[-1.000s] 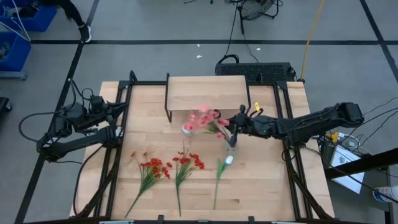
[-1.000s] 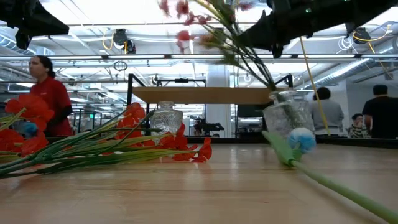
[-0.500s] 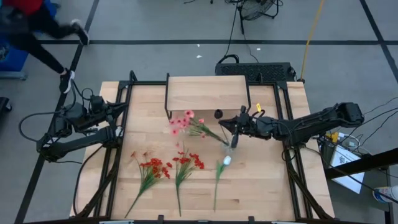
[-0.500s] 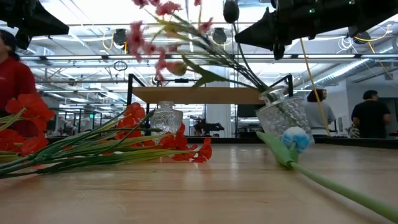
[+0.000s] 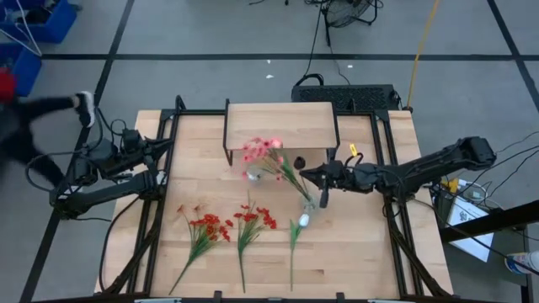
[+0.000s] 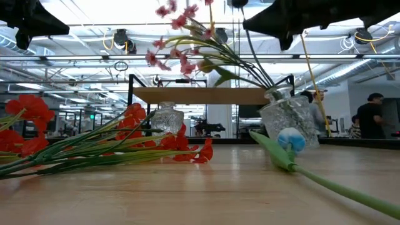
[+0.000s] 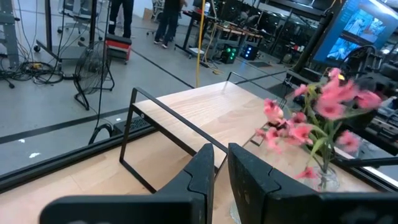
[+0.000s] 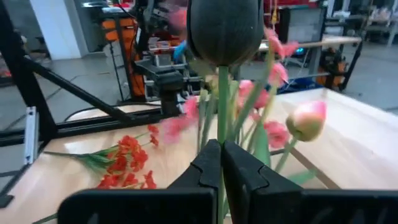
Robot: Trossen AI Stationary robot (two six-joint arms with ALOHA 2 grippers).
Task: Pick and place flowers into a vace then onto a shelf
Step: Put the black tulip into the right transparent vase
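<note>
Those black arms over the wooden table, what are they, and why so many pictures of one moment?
They are two robot arms, each ending in a two-fingered hand. One camera looks straight down, one sits at table height, and one rides on each wrist. The right hand is pinched shut on a green stem above a glass vase that already holds pink flowers. The left hand waits, slightly open and empty, at the table's left edge. Sprays of red flowers and a single tulip lie on the table. A small shelf stands at the back, and a second glass vase stands near it.
</note>
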